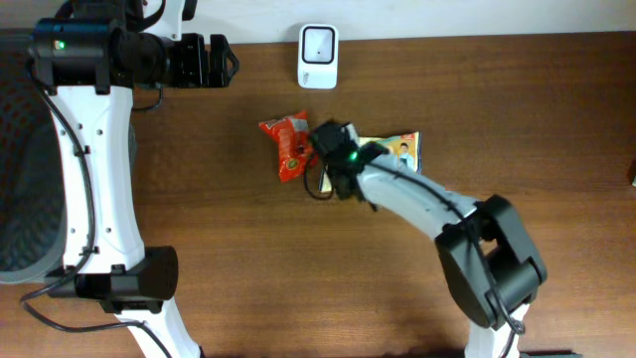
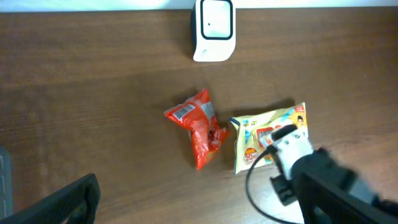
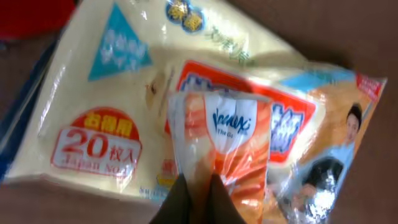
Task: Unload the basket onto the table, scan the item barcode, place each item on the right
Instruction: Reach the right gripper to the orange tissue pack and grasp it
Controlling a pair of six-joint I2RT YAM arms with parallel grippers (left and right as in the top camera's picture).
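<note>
Pickup step: right gripper was pinching the front flap of the wipes pack, which lay flat on the counter beside a snack bag, left gripper spread and idle; next it likely needed lifting, barcode turned toward the scanner.

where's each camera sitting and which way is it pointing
overhead: above the table, looking straight down; both arms, left gripper and right gripper show
left wrist: raised on the left arm, looking down at scanner, red bag, yellow pack; the right arm shows
right wrist: close above the yellow pack; its shut fingertips pinch a small packet
shared: overhead and left wrist both see those three things
</note>
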